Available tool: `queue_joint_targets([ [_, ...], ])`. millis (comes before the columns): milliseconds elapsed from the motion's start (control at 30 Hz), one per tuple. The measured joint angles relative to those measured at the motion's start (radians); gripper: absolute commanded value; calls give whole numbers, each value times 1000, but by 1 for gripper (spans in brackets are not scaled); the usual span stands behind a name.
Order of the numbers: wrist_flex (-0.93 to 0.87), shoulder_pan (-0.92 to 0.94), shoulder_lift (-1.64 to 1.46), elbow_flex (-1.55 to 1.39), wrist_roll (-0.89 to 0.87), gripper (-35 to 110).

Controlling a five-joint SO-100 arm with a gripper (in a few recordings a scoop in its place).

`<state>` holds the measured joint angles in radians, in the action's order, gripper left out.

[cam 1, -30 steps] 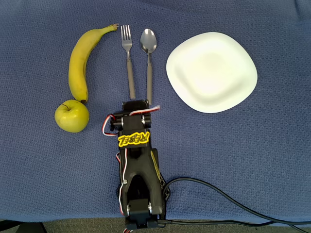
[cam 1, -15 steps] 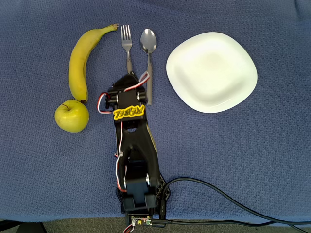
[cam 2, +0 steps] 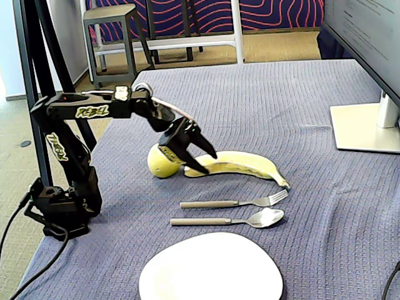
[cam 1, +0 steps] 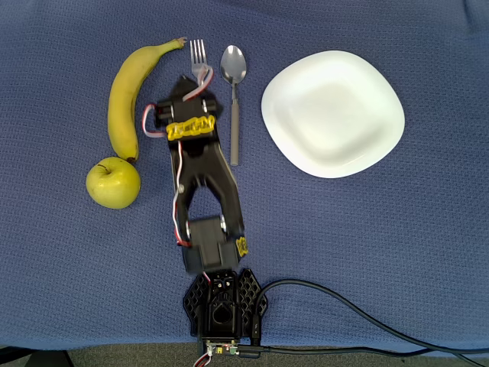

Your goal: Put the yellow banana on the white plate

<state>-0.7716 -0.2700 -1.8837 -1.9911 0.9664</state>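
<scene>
Looking down, overhead view: the yellow banana (cam 1: 122, 95) lies on the blue cloth surface (cam 1: 397, 252), well to the left of the white plate (cam 1: 333, 113), its stem end pointing toward the fork tines.
Neighbours of the banana, overhead view: a yellow-green apple (cam 1: 113, 182) touches its lower end; a fork (cam 1: 199, 60) and a spoon (cam 1: 234, 92) lie between it and the plate.
Arm, overhead view: the black arm (cam 1: 202, 191) stretches up from its base and covers the fork handle, just right of the banana; its fingers are hidden under the wrist here.
Side-on, fixed view: the gripper (cam 2: 199, 159) hangs above and just in front of the banana (cam 2: 240, 164), near its apple (cam 2: 161, 164) end, with its two dark fingers spread apart and nothing between them.
Height, fixed view: whether a fingertip touches the banana cannot be told.
Extra, fixed view: the plate (cam 2: 211, 272) sits nearest the camera, with the fork (cam 2: 234, 201) and spoon (cam 2: 228, 219) between it and the banana; a monitor stand (cam 2: 365, 125) is at the right.
Change from a second ago: the arm has reached further out and swung left toward the banana; banana, apple, cutlery and plate have not moved.
</scene>
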Motion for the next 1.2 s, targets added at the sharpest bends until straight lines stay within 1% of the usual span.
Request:
queue_joint_targets([
  [133, -2, -28, 92, 109, 219, 22],
  [267, -60, -57, 152, 183, 380, 22],
  [367, -84, -66, 187, 215, 469, 23],
  [433, -114, -78, 229, 262, 497, 23],
  [567, -167, -118, 334, 400, 517, 25],
  [867, -195, -196, 515, 630, 515, 26],
  [1067, -202, -227, 635, 738, 440, 27],
  [1200, -202, -265, 684, 742, 341, 27],
])
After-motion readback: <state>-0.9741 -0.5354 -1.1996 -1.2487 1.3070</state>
